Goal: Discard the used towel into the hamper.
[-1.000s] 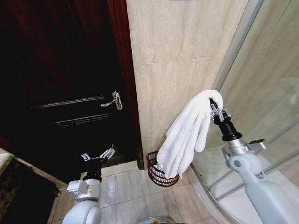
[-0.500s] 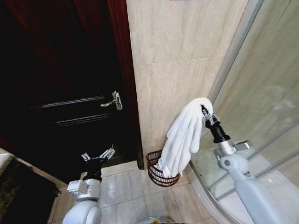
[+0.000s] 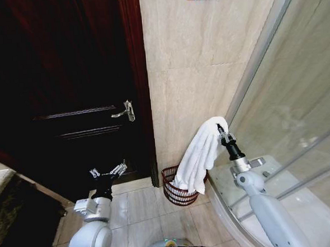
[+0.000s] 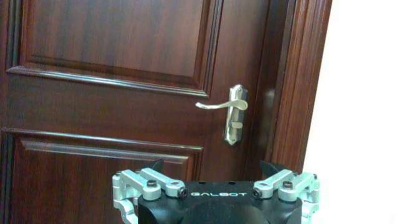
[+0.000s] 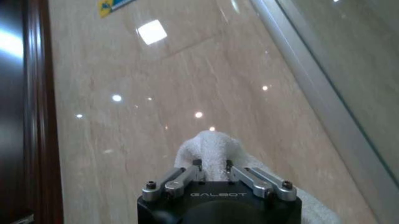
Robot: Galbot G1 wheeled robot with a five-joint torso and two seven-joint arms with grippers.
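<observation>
A white towel point(image 3: 199, 155) hangs from my right gripper point(image 3: 221, 130), which is shut on its top fold. The towel's lower end drapes down into the hamper point(image 3: 175, 193), a dark reddish-brown woven basket on the floor against the beige wall. In the right wrist view the gripper point(image 5: 212, 167) pinches the towel point(image 5: 209, 144) between its fingers. My left gripper point(image 3: 107, 173) is parked low on the left in front of the dark door, open and holding nothing. In the left wrist view the left gripper point(image 4: 214, 169) faces the door.
A dark wooden door point(image 3: 68, 96) with a silver lever handle point(image 3: 125, 111) stands left of the hamper. A curved glass shower enclosure point(image 3: 288, 127) rises on the right, its base close beside the hamper. Pale floor tiles point(image 3: 142, 211) lie in front.
My right gripper has moved left and down with the towel, bringing its lower end into the hamper. The left arm has not moved.
</observation>
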